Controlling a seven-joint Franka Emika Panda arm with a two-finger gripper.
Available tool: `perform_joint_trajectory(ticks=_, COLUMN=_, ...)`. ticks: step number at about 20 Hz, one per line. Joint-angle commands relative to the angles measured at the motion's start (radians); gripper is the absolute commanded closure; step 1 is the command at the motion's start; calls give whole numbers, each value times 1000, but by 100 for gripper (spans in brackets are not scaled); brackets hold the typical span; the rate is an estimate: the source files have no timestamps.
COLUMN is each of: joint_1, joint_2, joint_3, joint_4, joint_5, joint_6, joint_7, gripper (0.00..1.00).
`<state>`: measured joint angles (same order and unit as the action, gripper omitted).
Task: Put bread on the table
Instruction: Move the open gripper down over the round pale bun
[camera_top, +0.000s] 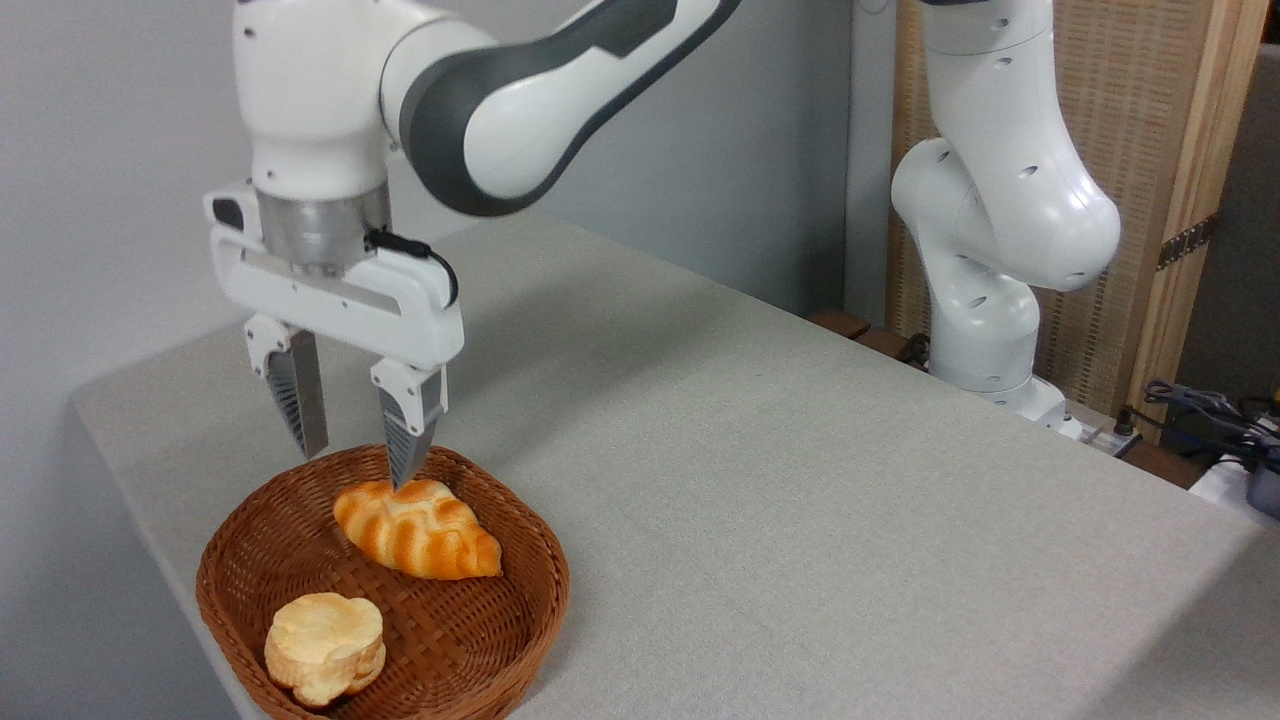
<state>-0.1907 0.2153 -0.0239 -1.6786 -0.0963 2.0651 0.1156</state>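
The bread (324, 647), a small round pale cream bun, lies in the near part of a brown wicker basket (240, 560) at the table's (760, 480) front left. My gripper (360, 460) hangs open over the basket's far side, well behind the bun. Its fingers point down with nothing between them. The right fingertip (405, 470) sits just above the far end of a braided orange-and-cream loaf (418, 527) in the basket's middle.
The arm's white base (985, 330) stands at the table's far right edge, with cables (1200, 410) beyond it. A grey wall runs behind the table, close to the basket's left side.
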Motion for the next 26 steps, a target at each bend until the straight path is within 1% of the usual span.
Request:
perform_joint_trajectory(ticks=1, joint_1=1, joint_2=12, joint_3=2, joint_4=2, joint_5=14, joint_6=3, joint_7=-97, gripper=0)
perform_joint_trajectory(ticks=2, joint_1=1, joint_2=12, joint_3=2, joint_4=2, joint_5=15, joint_6=1, joint_7=-90, gripper=0)
perform_joint_trajectory(ticks=3, joint_1=-1, joint_2=12, joint_3=2, joint_4=2, joint_5=35, joint_6=-6, joint_7=-71, gripper=0)
perform_joint_trajectory(ticks=4, joint_1=-1, joint_2=10, joint_3=-1, joint_4=3, joint_5=88, joint_6=-11, joint_7=-12, gripper=0)
perform_joint_trajectory(ticks=5, joint_1=-3, joint_2=9, joint_3=-5, joint_4=8, joint_5=127, joint_6=-11, joint_7=63, gripper=0)
perform_joint_trajectory(ticks=7, joint_1=-4, joint_2=3, joint_3=-11, joint_4=16, joint_5=150, joint_6=-8, joint_7=104, gripper=0)
perform_joint_trajectory(ticks=9, joint_1=-1, joint_2=1, joint_3=-4, joint_4=34, joint_5=179, joint_6=21, joint_7=107, gripper=0)
perform_joint_trajectory(ticks=11, joint_1=5, joint_2=9, joint_3=-2, joint_4=31, joint_5=219, joint_6=113, joint_7=105, gripper=0)
perform_joint_trajectory(ticks=13, joint_1=8, joint_2=41, joint_3=-1, joint_4=25, joint_5=234, joint_6=193, joint_7=98, gripper=0)
perform_joint_trajectory(ticks=15, joint_1=13, joint_2=59, joint_3=-1, joint_4=25, joint_5=256, joint_6=231, joint_7=98, gripper=0)
perform_joint_trajectory(ticks=18, joint_1=19, joint_2=82, joint_3=-1, joint_4=22, joint_5=297, joint_6=233, joint_7=102, gripper=0)
perform_joint_trajectory(ticks=21, joint_1=43, joint_2=85, joint_3=-1, joint_4=22, joint_5=346, joint_6=233, joint_7=107, gripper=0)
perform_joint_trajectory(ticks=24, joint_1=57, joint_2=91, joint_3=-1, joint_4=22, joint_5=369, joint_6=231, joint_7=108, gripper=0)
perform_joint_trajectory(ticks=26, joint_1=57, joint_2=104, joint_3=-1, joint_4=22, joint_5=382, joint_6=233, joint_7=107, gripper=0)
